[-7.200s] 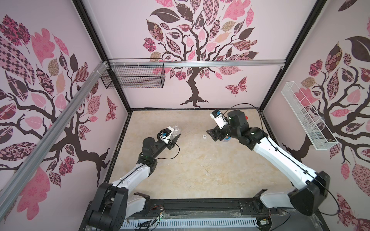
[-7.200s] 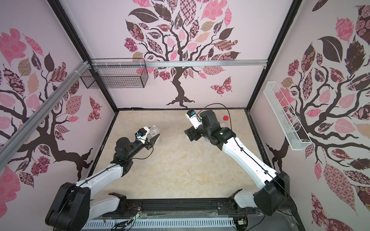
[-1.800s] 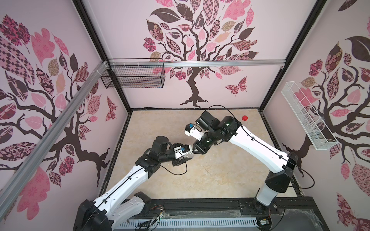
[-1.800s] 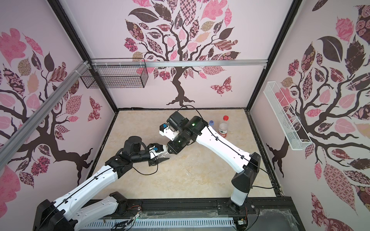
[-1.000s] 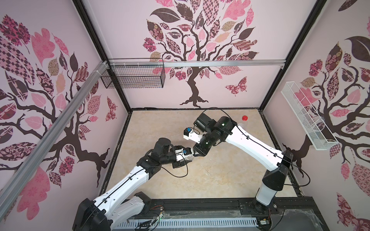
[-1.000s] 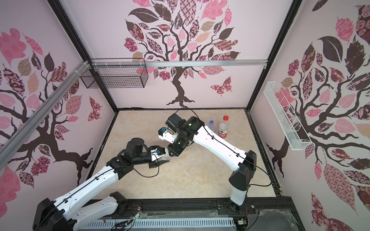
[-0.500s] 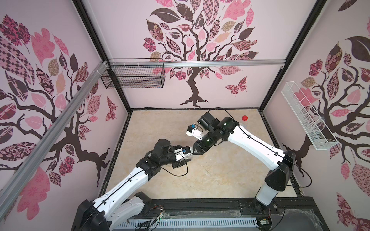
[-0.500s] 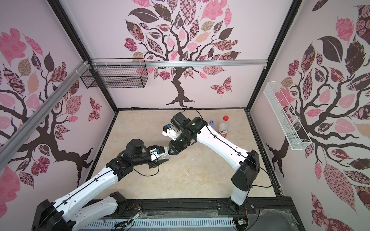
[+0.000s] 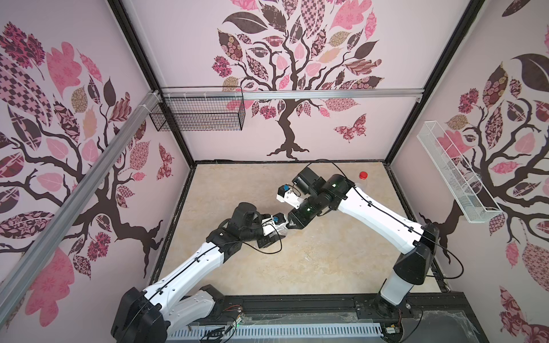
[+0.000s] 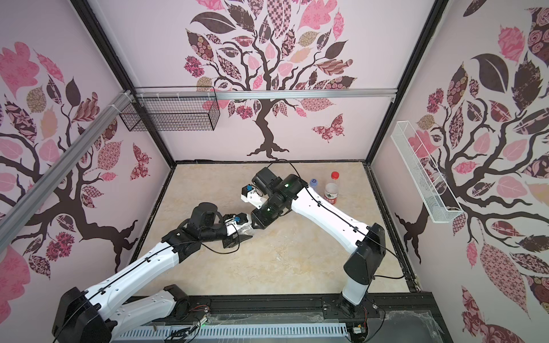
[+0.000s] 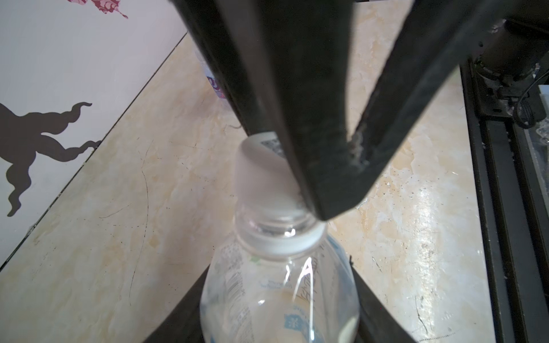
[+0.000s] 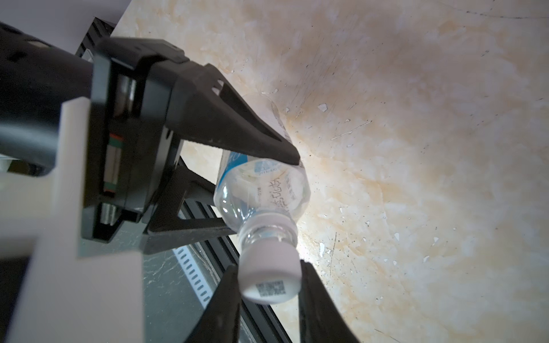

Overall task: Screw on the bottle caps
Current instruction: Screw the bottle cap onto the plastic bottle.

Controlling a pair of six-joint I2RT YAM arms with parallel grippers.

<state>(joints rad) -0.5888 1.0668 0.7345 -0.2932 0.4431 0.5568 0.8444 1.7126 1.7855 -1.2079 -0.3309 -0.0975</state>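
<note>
- right gripper point(image 12: 269, 267): jaws clamped tight on the white cap point(image 11: 261, 178), one finger each side. The QR-ish print on the cap's top faces the right wrist cam.
- white cap sits on the neck of the clear bottle point(image 11: 279, 297), not all the way down tho. Threads + neck ring show under it, and it looks a bit crooked vs the neck in the left wrist view.
- left gripper point(image 12: 261, 194): partly closed, fingers squeezing the bottle's body just below the shoulder, so it def has hold of it.
- bottle's tilted over, neck pointing at the right gripper, roughly mid table point(image 10: 297, 267). Can't tell if its base touches the surface.
- both top views: the 2 grippers meet nose to nose near the middle, bottle mostly hidden btw them.
- other 2 stand upright near the back right corner in a top view: red-capped bottle point(image 10: 331, 190) and blue-capped bottle point(image 10: 314, 182) just beside it. Both w/ caps on, well apart from the grippers.
</note>
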